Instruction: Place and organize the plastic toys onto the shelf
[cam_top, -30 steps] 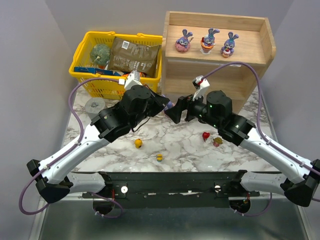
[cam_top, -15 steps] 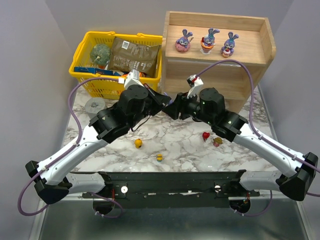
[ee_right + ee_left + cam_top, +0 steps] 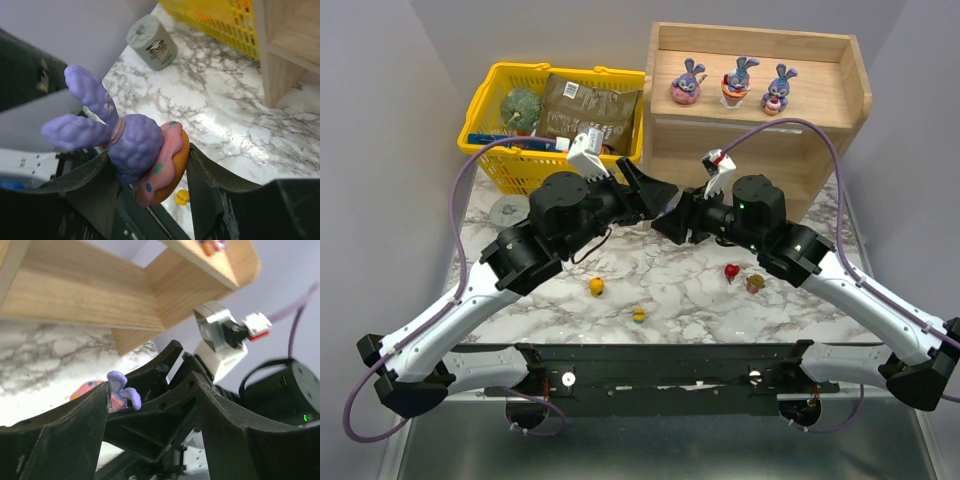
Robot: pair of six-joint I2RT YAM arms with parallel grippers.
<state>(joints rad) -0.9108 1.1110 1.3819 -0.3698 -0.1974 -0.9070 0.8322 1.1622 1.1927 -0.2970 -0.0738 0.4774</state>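
Note:
A purple-blue bunny toy (image 3: 135, 150) on a pink and orange base is clamped between the fingers of my right gripper (image 3: 150, 152), which is shut on it above the table, in front of the shelf (image 3: 760, 140). My left gripper (image 3: 150, 390) faces it with its jaws spread open around the right fingers; the bunny (image 3: 120, 392) shows beside its left finger. Three more bunnies (image 3: 738, 80) stand on the shelf's top tier. Small toys lie on the marble: two yellow ones (image 3: 597, 287) (image 3: 638, 314), a red one (image 3: 732, 271), a tan-pink one (image 3: 754, 284).
A yellow basket (image 3: 555, 125) with packets and a green ball stands left of the shelf. A grey round tin (image 3: 508, 210) lies on the table in front of the basket. The shelf's lower tier opens behind the two grippers.
My right gripper closed on the bunny that the left gripper held. My left gripper has opened and its arm has risen a little.

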